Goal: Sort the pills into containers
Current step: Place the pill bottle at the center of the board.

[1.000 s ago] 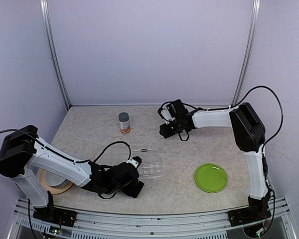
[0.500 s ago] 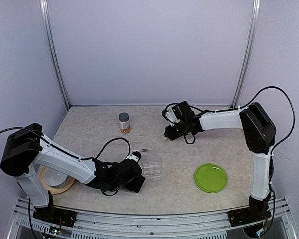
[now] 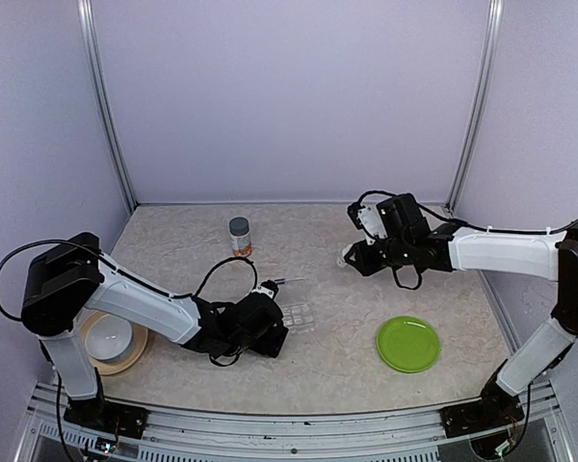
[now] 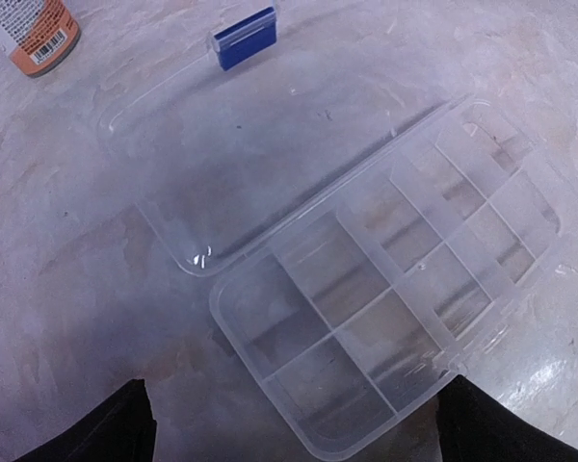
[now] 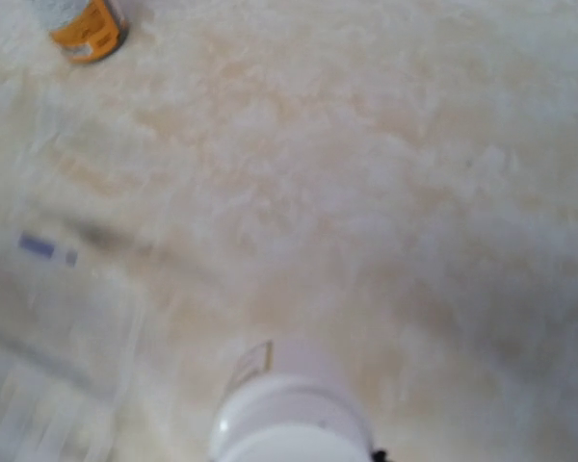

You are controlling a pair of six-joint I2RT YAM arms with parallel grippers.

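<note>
While the left gripper [image 3: 273, 339] lies low on the table [image 3: 366, 289] in the top view, its fingers released just beside the clear organizer [image 3: 294, 316], the right gripper [image 3: 351, 258] hangs farther back, clenched on the small vial [image 3: 348, 254]. The bottle [image 3: 239, 237] stands upright toward the back, well apart from both. A green plate [image 3: 407, 344] lies at the near right, a bowl [image 3: 109, 334] by the left base.

From the left wrist, the fingers [image 4: 116, 428] stand wide at either side of the open organizer [image 4: 385, 289], its lid [image 4: 241, 164] flat toward the bottle [image 4: 34, 34].

The right wrist view is blurred: the white-capped vial [image 5: 289, 423] sits at the bottom edge above the table [image 5: 385, 192], the bottle [image 5: 82, 24] at top left.
</note>
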